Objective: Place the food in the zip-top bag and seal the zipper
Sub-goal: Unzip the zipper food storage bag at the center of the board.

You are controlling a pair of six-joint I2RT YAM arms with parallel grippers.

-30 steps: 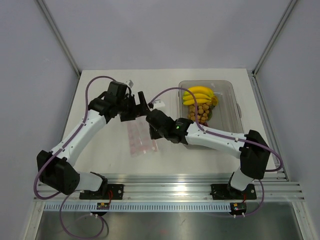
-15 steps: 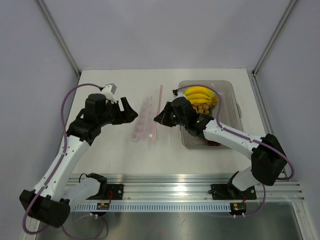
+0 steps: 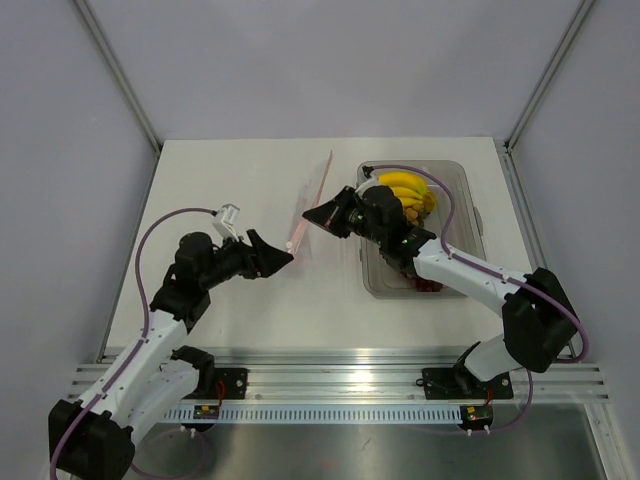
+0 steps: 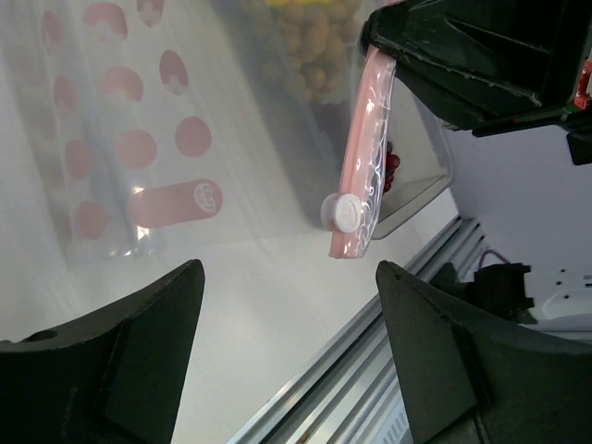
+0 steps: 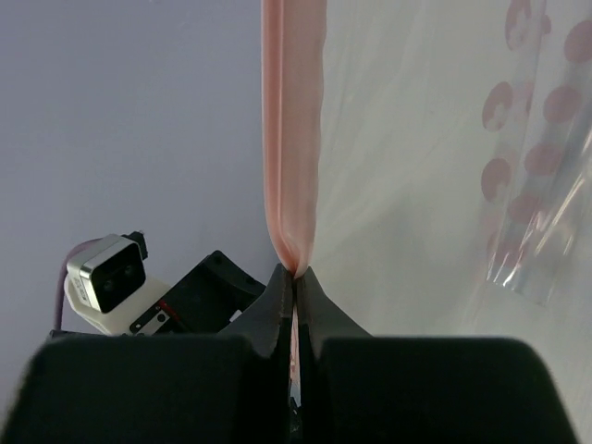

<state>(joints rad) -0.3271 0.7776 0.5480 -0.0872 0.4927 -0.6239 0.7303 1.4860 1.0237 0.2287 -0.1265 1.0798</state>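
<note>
The right gripper (image 5: pixel 294 277) has its fingers pressed together on the narrow pink-red zipper strip (image 5: pixel 291 139) of the thin clear plastic bag printed with pink-red dots (image 4: pixel 139 139). It pinches the strip near one end, so the strip runs away from the fingertips and the dotted film hangs beside it.

A second ago this bag already hung from the right gripper above the white table (image 3: pixel 220 180). Now it is lifted higher and tilted on edge, carried up and toward the rigid clear rectangular tray (image 3: pixel 470 225). The left gripper (image 4: pixel 287 351) has moved in toward the free end of the strip. Its fingers stand apart with nothing between them.

As I judge it, the bag is held by the right arm alone. Its mouth is not held open, so loading cannot start yet.

From the left wrist view, the free end of the strip, with its small white slider (image 4: pixel 344 211), hangs just ahead of the spread fingers and nearer the right-hand one, not touching either.

All the food is in the tray behind the bag: the bunch of yellow bananas (image 3: pixel 405 190), the cluster of small tan-orange round fruits (image 4: pixel 314 46) and the dark red grapes (image 4: pixel 393 166).
</note>
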